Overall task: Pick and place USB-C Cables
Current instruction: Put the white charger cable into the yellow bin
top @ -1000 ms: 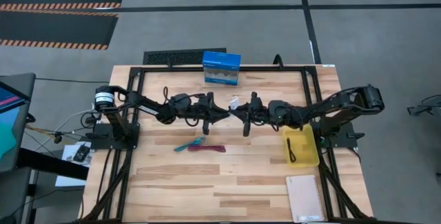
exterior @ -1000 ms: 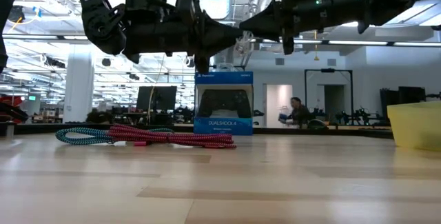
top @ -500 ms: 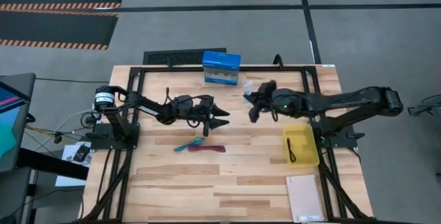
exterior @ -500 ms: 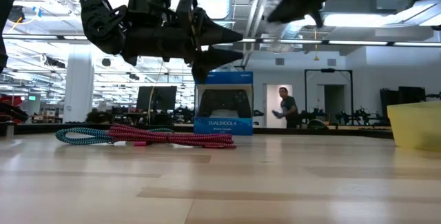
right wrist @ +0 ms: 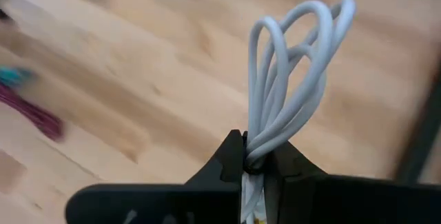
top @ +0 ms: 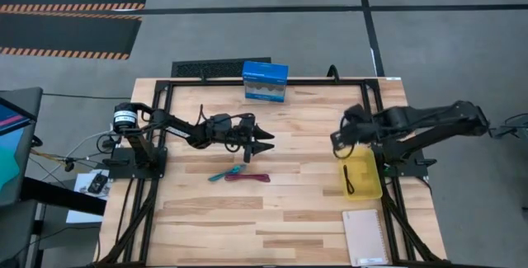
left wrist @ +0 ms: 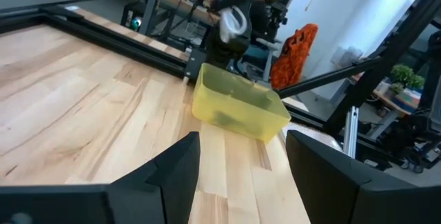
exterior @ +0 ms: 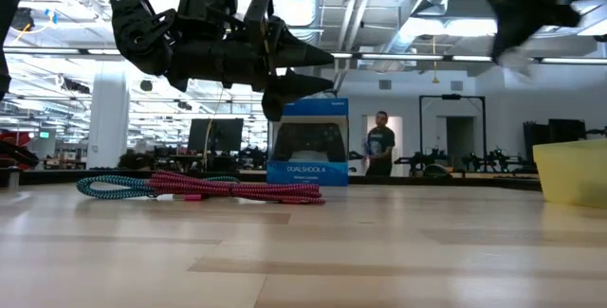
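White looped USB-C cable point(right wrist: 289, 86) stands up out of the right gripper point(right wrist: 253, 156), whose two dark fingers are pinched tight on the base of the bundle so the loops fan out above them. From above, that right gripper point(top: 340, 140) hangs over the wooden table point(top: 247, 218) just beside the far left corner of the translucent yellow plastic bin point(top: 361, 175), which sits at the table's right side and holds a thin black coiled cable point(top: 350, 179). The left gripper point(top: 262, 141) hovers over the middle of the table with its fingers point(left wrist: 180, 162) spread well apart and nothing between them, pointing toward the yellow bin point(left wrist: 238, 107). Below and just in front of it, the teal braided cable point(top: 223, 173) and the maroon-red braided cable point(top: 257, 177) lie on the wood, touching end to end. At table height the teal cable point(exterior: 114, 187) and red cable point(exterior: 237, 190) rest in front of a blue game-controller box point(exterior: 307, 143) standing at the far edge. A person point(exterior: 379, 143) stands in the room beyond.
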`<state>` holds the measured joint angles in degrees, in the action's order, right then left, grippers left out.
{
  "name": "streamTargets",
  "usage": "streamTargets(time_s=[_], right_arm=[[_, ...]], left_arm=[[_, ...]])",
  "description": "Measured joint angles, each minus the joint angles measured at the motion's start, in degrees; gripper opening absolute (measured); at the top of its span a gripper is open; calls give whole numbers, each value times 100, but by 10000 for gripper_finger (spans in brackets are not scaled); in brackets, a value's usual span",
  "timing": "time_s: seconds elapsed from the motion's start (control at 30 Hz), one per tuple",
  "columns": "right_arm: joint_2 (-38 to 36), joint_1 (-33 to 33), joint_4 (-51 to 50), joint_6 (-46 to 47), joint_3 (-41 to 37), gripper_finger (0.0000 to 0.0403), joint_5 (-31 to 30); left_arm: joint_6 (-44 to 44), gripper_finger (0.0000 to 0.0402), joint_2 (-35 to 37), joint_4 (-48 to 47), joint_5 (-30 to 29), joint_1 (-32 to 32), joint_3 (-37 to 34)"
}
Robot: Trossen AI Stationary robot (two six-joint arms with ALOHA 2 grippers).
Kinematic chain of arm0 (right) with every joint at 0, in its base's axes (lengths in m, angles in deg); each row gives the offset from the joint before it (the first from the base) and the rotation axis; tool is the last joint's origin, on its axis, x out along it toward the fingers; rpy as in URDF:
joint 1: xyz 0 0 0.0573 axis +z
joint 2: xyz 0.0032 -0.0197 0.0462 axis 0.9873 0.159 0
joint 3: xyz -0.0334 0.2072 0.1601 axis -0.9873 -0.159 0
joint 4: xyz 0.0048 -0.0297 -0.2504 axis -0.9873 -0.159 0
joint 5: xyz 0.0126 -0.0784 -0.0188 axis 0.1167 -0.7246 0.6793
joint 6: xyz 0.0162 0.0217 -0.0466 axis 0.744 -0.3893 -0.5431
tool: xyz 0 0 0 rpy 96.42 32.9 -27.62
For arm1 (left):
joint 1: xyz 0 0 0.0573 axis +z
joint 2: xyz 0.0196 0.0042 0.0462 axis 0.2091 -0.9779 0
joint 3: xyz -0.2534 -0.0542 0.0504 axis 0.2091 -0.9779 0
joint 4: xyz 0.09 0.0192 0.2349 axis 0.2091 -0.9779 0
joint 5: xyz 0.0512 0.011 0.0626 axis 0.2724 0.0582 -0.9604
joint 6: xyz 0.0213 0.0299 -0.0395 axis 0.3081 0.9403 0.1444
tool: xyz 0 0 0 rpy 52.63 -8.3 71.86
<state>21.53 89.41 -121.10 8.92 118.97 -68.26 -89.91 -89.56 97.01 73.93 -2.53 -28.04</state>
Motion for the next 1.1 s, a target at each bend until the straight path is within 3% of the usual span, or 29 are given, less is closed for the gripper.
streamTargets(time_s=[0.17, 0.5, 0.73, 1.1], right_arm=[[369, 715, -1039, 1547, -2, 24, 343], [1067, 1891, -1173, 3367, -562, 23, 1233], [1169, 2271, -215, 3787, -1242, 23, 1498], [1153, 2281, 717, 3886, -2062, 25, 1864]], left_arm=[[-3, 203, 0, -105, -72, 4, 0], [-52, 203, -2, -208, -76, 4, 0], [-80, 203, -4, -247, -88, 4, 0], [-136, 203, -4, -240, -169, 4, 0]])
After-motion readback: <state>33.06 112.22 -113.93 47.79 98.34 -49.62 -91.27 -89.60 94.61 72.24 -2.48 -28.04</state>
